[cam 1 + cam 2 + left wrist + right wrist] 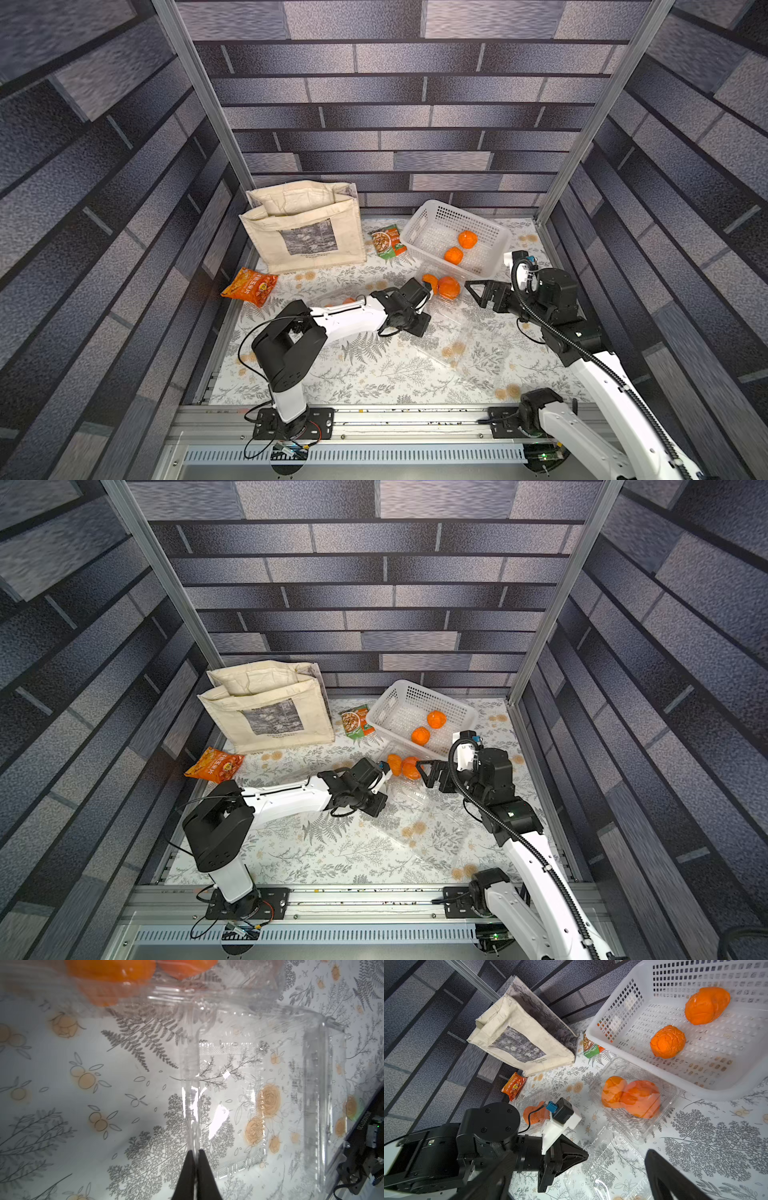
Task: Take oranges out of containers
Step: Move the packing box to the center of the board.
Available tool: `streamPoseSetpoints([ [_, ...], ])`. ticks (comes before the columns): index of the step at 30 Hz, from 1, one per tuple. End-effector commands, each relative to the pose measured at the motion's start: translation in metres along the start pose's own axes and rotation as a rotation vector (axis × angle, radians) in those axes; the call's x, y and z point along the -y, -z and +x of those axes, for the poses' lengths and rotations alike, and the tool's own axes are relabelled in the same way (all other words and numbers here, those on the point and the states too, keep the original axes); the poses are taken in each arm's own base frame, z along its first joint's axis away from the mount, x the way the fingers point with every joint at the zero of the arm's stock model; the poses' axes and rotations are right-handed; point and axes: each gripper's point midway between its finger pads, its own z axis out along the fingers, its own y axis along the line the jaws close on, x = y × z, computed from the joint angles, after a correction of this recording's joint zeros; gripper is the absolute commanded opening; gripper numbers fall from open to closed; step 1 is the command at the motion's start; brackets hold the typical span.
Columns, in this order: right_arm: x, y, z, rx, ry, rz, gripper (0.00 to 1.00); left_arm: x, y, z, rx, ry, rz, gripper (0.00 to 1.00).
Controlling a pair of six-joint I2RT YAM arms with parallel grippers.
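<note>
Table (374, 378): covered by a pale cloth printed with grey ferns and pale orange blossoms. An aluminium rail (415, 422) along the near edge carries both arm bases.
Room: grey brick-pattern panels (415, 104) close in three sides, framed by aluminium posts (206, 95).
Rear of table: a beige tote bag (307, 232) stands upright. A green snack packet (388, 241) lies between it and a white perforated basket (415, 224). An orange snack packet (249, 286) lies near the side panel.
Left hand (196, 1154): fingers pressed together, pinching a thin clamshell edge (190, 1084) that runs up toward the filled container (636, 1135). Whether that edge is this container's lid I cannot tell.
Right hand (478, 293): jaws spread wide, holding nothing, just beside the filled container.
Filled container: clear thin plastic, just beside the basket's near wall. It holds a pair of oranges (639, 1099) that touch each other, bright, lumpy and hazy through the plastic.
Basket contents: far basket orange (467, 240) and near basket orange (453, 255), slightly apart, with creased, lumpy skin.
Empty container (446, 336): lies opened out flat between the two arms, the cloth print showing through it.
Third container (527, 1099): partly behind the left arm. Orange fruit (533, 1114) shows inside, but how many I cannot tell.
</note>
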Motion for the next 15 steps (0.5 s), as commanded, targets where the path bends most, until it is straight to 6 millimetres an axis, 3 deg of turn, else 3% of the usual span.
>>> streamPoseSetpoints([
  [1,0.004,0.007,0.004,0.000,0.006,0.033,1.00,0.021,-0.002,-0.015,0.003,-0.058,0.065,0.03],
  [7,0.006,0.018,0.001,0.034,0.012,0.069,1.00,0.058,-0.012,-0.040,0.019,-0.106,0.172,0.03],
  [13,0.008,0.019,0.002,0.031,0.017,0.083,1.00,0.085,-0.029,-0.049,-0.020,-0.139,0.249,0.05],
  [15,0.009,0.019,0.003,0.027,0.017,0.088,1.00,0.090,-0.031,-0.048,-0.037,-0.148,0.258,0.12],
])
